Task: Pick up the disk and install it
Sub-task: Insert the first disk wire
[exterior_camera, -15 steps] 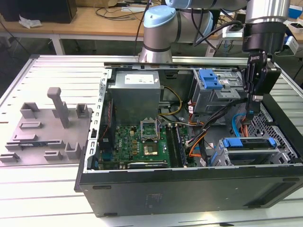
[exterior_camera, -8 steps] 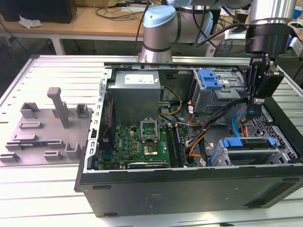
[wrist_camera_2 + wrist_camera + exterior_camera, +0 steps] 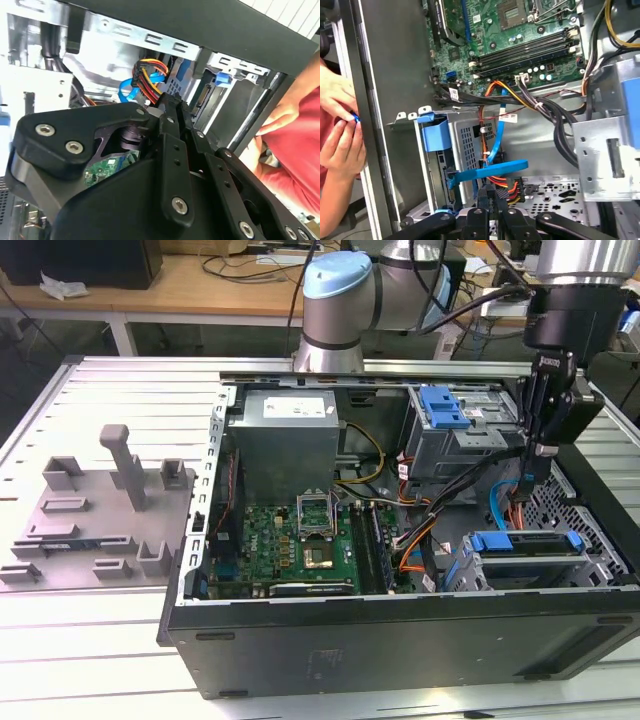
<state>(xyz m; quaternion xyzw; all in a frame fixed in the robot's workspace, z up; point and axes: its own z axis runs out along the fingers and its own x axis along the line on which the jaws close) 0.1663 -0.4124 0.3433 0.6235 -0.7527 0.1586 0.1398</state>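
Note:
The disk [image 3: 525, 541] shows as a bright blue carrier bar with end tabs, lying in the grey drive cage [image 3: 478, 572] at the case's near corner on the exterior view's right. In the first wrist view a blue cable [image 3: 490, 171] sits across the perforated cage wall; the silver drive body is hidden. My gripper [image 3: 527, 500] hangs upright just above the cage, nearly shut, fingers closed on something thin. Its tips [image 3: 491, 190] end right by the blue cable; whether they touch it I cannot tell. In the second wrist view the gripper [image 3: 168, 101] points at a cable bundle.
Orange and blue cables [image 3: 508, 508] run beside the cage. A blue ridged latch [image 3: 443, 405] tops the upper cage, with the power supply [image 3: 285, 435] and motherboard [image 3: 300, 540] further left. A person's hands [image 3: 340, 125] hold something small and blue at the case's outer wall. A grey fixture plate [image 3: 100, 510] lies outside.

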